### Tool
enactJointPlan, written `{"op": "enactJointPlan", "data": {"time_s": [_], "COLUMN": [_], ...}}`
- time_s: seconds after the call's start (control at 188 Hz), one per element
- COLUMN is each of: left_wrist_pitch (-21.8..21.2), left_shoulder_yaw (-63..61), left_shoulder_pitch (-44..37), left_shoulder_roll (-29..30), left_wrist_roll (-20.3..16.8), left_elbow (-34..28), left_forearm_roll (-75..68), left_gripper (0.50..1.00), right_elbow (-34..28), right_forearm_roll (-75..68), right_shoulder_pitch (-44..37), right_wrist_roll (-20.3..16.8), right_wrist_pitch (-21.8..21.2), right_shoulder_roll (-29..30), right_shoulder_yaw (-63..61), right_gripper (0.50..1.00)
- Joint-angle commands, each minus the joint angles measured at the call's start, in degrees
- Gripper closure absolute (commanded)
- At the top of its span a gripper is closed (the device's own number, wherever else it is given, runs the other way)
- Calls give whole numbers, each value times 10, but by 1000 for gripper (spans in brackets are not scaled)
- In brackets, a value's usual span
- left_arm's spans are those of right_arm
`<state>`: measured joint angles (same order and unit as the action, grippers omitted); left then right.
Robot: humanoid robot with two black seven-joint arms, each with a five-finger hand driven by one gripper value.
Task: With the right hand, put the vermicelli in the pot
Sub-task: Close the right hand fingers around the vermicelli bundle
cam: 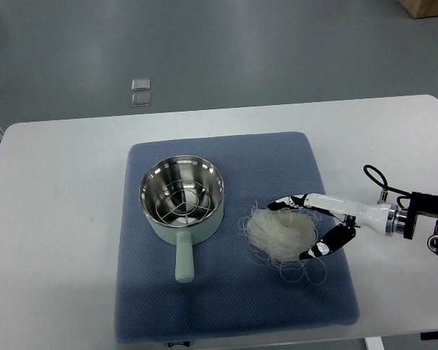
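White tabletop [66, 219] filled most of your view, with grey floor beyond its far edge. On it you had a blue padded mat [292, 157], square to the table and reaching down to the near edge. On the left half of that mat stood the pot [182, 200], pale green outside and bright steel inside, upright, with a wire rack showing in its bottom and its handle pointing toward the near edge. Just right of the pot, close but apart from it, lay the vermicelli [279, 232], a loose whitish nest with stray loops spilling toward the mat's near right corner. Your right hand [317, 224] came in from the right edge, low over the mat; its black-tipped fingers [323, 249] were spread to either side of the nest's right flank, one along the far side and one along the near side, touching the strands but not closed on them.
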<state>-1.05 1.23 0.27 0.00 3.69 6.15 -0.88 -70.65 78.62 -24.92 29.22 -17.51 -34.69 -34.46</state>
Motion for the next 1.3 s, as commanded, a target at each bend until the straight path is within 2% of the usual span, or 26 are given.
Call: {"op": "enactJointPlan", "data": {"time_s": [0.0, 0.203, 0.485, 0.597, 0.656, 0.816, 0.906, 1.157, 1.296], "left_wrist_pitch": [0, 0, 0, 0, 0, 0, 0, 0, 0], "left_shoulder_yaw": [0, 0, 0, 0, 0, 0, 0, 0, 0], "left_shoulder_pitch": [0, 0, 1, 0, 0, 0, 0, 0, 0], "left_shoulder_roll": [0, 0, 0, 0, 0, 0, 0, 0, 0], "left_wrist_roll": [0, 0, 0, 0, 0, 0, 0, 0, 0], "left_elbow": [0, 0, 0, 0, 0, 0, 0, 0, 0], "left_forearm_roll": [0, 0, 0, 0, 0, 0, 0, 0, 0], "left_gripper": [500, 500, 500, 500, 500, 500, 500, 500, 500], "right_elbow": [1, 8, 17, 21, 21, 21, 23, 30, 33], "right_forearm_roll": [16, 29, 35, 37, 41, 46, 50, 50, 45], "right_shoulder_pitch": [4, 5, 5, 5, 5, 5, 5, 4, 3], "right_wrist_roll": [0, -6, -9, -9, -9, -8, -9, -9, -9], "right_wrist_pitch": [10, 39, 70, 70, 71, 70, 70, 71, 71], "right_shoulder_roll": [8, 23, 43, 46, 47, 47, 47, 50, 72], "right_shoulder_yaw": [0, 1, 2, 3, 4, 4, 4, 1, -7], "right_gripper": [593, 595, 638, 701, 707, 767, 779, 957, 987]}}
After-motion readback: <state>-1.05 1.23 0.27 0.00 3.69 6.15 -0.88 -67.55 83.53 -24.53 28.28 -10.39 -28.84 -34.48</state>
